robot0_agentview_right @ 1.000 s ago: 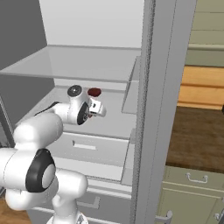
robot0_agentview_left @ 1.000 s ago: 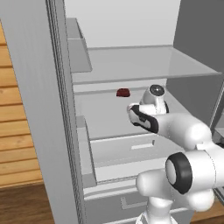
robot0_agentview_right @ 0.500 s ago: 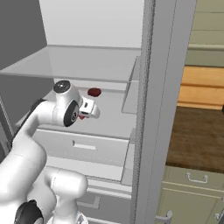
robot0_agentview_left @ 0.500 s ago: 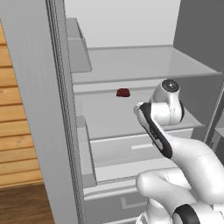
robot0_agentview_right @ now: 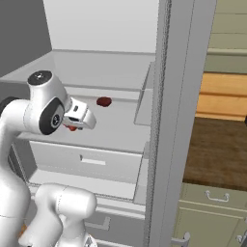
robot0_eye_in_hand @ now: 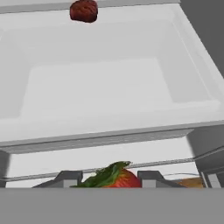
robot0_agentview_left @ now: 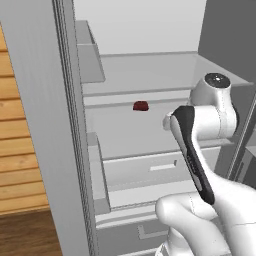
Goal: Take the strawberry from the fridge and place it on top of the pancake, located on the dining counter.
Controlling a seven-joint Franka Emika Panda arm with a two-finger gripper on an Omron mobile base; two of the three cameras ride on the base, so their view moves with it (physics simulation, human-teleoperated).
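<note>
Strawberry (robot0_eye_in_hand: 114, 176) clamped between the 2 fingertips of the end effector (robot0_eye_in_hand: 109, 178), red flesh and green leaves showing at the bottom of the hand view; a red glimpse under the hand in the right base view (robot0_agentview_right: 72, 128). End effector (robot0_agentview_right: 79, 120) nearly closed on it, raised in front of the open fridge (robot0_agentview_left: 150, 65). Dark red lump (robot0_agentview_left: 141, 106) lying far back on a fridge shelf (robot0_agentview_left: 145, 125), well apart from the strawberry.

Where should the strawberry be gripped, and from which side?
Grip the strawberry across its red body, beside the leafy cap, one finger on each side; the leaves look too flimsy. The gripper seems to hold it so.
</note>
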